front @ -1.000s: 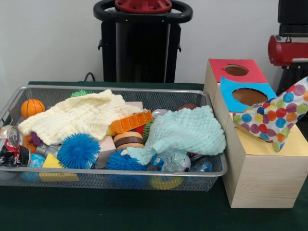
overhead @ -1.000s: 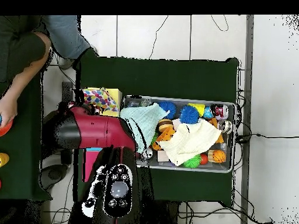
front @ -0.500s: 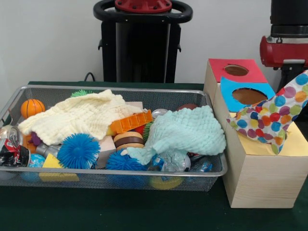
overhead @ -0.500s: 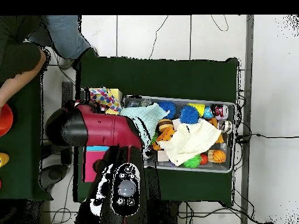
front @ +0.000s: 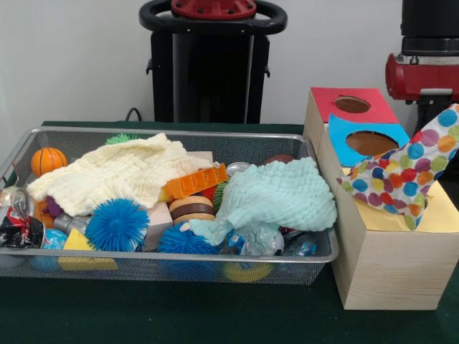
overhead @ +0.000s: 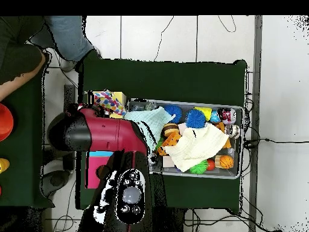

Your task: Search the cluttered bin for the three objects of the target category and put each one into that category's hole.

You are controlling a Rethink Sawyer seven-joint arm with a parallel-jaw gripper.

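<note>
A polka-dot cloth (front: 403,172) hangs over the yellow end (front: 441,215) of the wooden sorting box, its lower tip touching the yellow top. My gripper (front: 443,122) holds it by the upper corner at the right edge, below the red arm (front: 422,72); the cloth hides the fingers. The box also has a red hole (front: 352,104) and a blue hole (front: 371,143). In the wire bin (front: 165,266) lie a pale yellow cloth (front: 115,175) and a mint cloth (front: 276,197). From overhead the arm (overhead: 96,134) covers most of the box, and the cloth (overhead: 104,100) shows beside it.
The bin also holds blue spiky balls (front: 117,224), a small basketball (front: 48,160), an orange block (front: 193,181), a soda can (front: 14,215) and a yellow block (front: 82,251). A person (overhead: 24,54) sits at the overhead view's upper left, beside a red bowl (overhead: 3,121).
The arm and the polka-dot cloth have shifted a little leftward in the front view, over the yellow end of the box. The bin's contents have not moved.
</note>
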